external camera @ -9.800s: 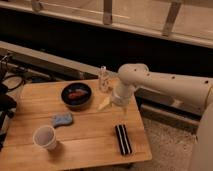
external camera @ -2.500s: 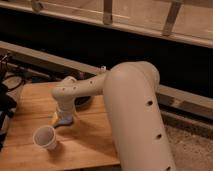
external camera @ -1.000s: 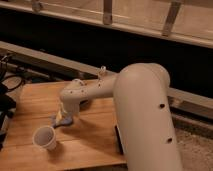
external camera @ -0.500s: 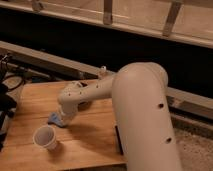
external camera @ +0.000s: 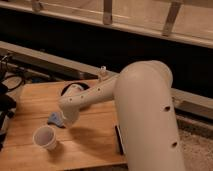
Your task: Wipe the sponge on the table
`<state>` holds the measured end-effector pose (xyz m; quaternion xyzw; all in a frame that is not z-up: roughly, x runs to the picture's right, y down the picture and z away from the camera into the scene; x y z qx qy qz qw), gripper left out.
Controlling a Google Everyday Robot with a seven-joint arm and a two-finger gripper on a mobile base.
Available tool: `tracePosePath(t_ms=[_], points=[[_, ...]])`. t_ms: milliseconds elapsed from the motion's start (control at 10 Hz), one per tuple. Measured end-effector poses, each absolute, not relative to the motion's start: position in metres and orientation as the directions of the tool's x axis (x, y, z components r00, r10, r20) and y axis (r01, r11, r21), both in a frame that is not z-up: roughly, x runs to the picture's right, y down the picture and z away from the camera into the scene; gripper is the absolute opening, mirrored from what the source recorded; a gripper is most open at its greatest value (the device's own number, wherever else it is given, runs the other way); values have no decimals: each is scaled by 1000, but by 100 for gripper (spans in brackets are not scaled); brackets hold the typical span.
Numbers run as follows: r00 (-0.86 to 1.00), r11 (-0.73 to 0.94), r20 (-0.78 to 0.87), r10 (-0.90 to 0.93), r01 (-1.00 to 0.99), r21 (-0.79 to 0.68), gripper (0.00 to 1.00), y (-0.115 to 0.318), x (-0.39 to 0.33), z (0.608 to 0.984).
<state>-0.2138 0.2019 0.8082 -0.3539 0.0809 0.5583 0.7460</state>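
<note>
While pincer (external camera: 65, 119) sits at sponge (external camera: 53, 118), grip state indiscernible; likely hazard: sweep across counter (external camera: 30, 100) toppling cup (external camera: 45, 137) just beside.

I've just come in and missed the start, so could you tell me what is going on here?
The robot's arm reaches across the table with its end effector down at the light-blue sponge, apparently taking hold of it. A paper cup stands just in front of the sponge. A dark bowl sits behind the arm, and a black block is partly hidden by it.
</note>
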Motion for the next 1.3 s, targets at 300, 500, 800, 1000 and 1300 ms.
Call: tracePosePath(t_ms=[300, 500, 800, 1000, 1300], points=[[370, 151, -485, 793, -889, -432, 43, 194, -215, 804], [366, 171, -446, 817, -892, -418, 66, 165, -217, 790], [361, 183, -417, 834, -894, -409, 80, 136, -220, 784], [358, 182, -413, 837, -895, -408, 80, 132, -222, 793], [362, 171, -430, 827, -891, -421, 80, 137, -232, 816]])
